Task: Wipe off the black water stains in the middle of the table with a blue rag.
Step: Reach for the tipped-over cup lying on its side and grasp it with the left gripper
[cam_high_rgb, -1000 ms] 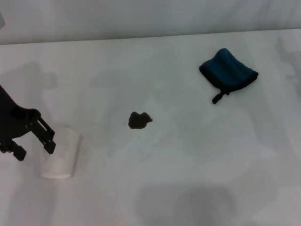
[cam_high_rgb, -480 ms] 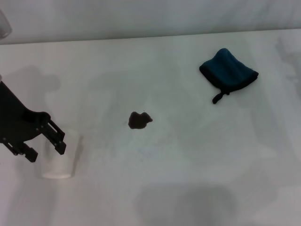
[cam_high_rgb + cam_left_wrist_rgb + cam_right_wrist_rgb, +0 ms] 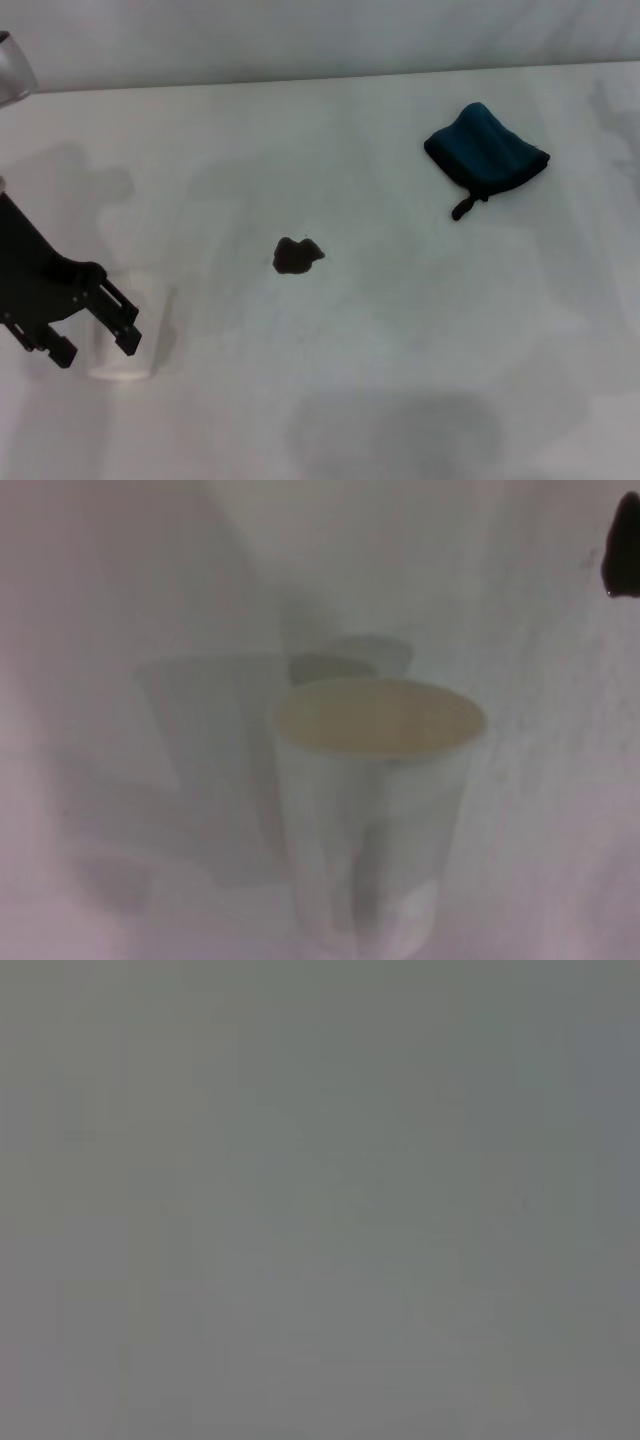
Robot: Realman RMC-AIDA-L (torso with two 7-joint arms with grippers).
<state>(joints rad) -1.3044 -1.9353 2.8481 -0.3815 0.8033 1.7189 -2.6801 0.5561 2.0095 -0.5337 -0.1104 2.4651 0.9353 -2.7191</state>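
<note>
1. The black water stains (image 3: 297, 256) sit as one small dark blotch near the middle of the table (image 3: 400, 330), untouched and unsmeared.
2. The blue rag (image 3: 487, 153) lies folded toward the far right of the table, well apart from the blotch, with its black loop tag pointing back toward the near side.
3. The left gripper (image 3: 92, 332) hangs at the near left edge with its fingers spread, just in front of a white cup (image 3: 128, 335). The left wrist view shows that cup (image 3: 372, 810) upright and close below, empty-looking, with a sliver of the stain at the far corner.
4. The right gripper is not seen in any view; its wrist camera shows only flat grey.
5. Judged from this layout, wiping has not begun: the rag has yet to be picked up.
6. To do the pickup well, the arm nearest the rag, probably the right, should come down over the thick folded body rather than the thin loop, and pinch enough layers that the cloth does not unfold.
7. The left gripper should keep clear of the cup, since a nudge could tip it.
</note>
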